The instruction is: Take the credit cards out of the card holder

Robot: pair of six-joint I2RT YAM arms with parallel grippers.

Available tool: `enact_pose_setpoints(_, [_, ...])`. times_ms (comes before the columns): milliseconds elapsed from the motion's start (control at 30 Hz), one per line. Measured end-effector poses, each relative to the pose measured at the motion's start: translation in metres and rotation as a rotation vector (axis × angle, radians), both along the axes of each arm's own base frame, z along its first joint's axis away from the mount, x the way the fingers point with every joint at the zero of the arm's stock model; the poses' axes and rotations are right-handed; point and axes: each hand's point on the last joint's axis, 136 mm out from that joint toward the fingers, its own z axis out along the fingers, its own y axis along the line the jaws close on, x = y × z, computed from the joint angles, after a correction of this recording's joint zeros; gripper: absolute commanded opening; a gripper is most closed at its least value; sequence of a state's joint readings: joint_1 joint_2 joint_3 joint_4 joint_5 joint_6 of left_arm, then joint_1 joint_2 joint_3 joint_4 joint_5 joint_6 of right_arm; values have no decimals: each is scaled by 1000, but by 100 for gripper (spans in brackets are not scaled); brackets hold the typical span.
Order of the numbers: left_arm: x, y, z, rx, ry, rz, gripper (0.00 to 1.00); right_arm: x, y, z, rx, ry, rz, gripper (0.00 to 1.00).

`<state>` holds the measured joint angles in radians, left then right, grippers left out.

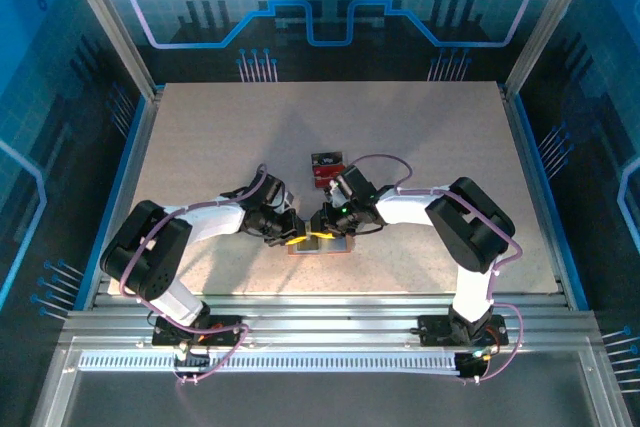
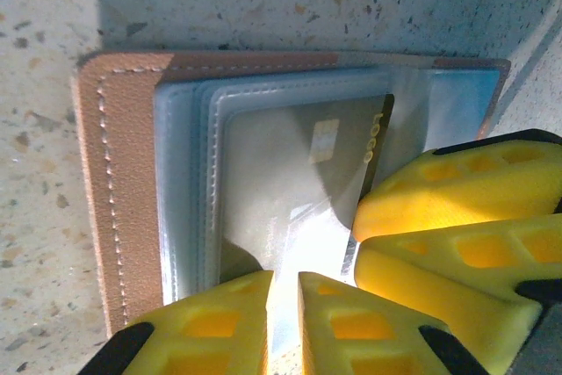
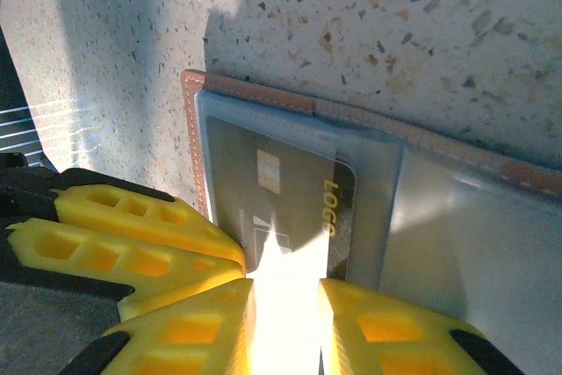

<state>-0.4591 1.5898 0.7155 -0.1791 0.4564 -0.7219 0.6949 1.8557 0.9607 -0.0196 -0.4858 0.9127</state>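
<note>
Now, nearest, at the near edge of the speckled beige table [image 1: 430, 137], two white arms angled inward, meeting just short of the table's middle. Between them, open and flat on the table, small tan-brown leather card holder [image 1: 338, 246] [image 2: 123, 208] [image 3: 255, 91], stitched along its edge, with grey-blue clear plastic sleeves fanned across its inner face.

On its left side, left end effector [image 1: 289, 234] [image 2: 283, 292], yellow fingers set narrow but not closed, at the near edge of one clear sleeve. On its right side, almost against the left one, right end effector [image 1: 323, 224] [image 3: 286, 292], yellow fingers a little apart over the near end of a dark rectangular plastic credit card [image 2: 303, 151] [image 3: 281, 186]. Grip on that card: cannot tell, strong glare in the gap.

Dark card at the topmost sleeve, chip and gold "LOGO" lettering face up. How far out of the sleeve: unclear.

Farther off, well apart from the card holder and toward the table's middle, small red and dark credit cards [image 1: 326, 168] lying flat on the bare table, too small to tell apart.
</note>
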Motion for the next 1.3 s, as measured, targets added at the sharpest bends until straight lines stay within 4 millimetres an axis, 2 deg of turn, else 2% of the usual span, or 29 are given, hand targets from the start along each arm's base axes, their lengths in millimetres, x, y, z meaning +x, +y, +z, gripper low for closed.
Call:
enact_pose_setpoints(967, [-1, 2, -1, 3, -9, -11, 15, -5, -11, -3, -53, 11, 0, 30])
enact_pose_setpoints(1300, [0, 12, 7, 31, -27, 11, 15, -4, -10, 11, -30, -13, -6, 30])
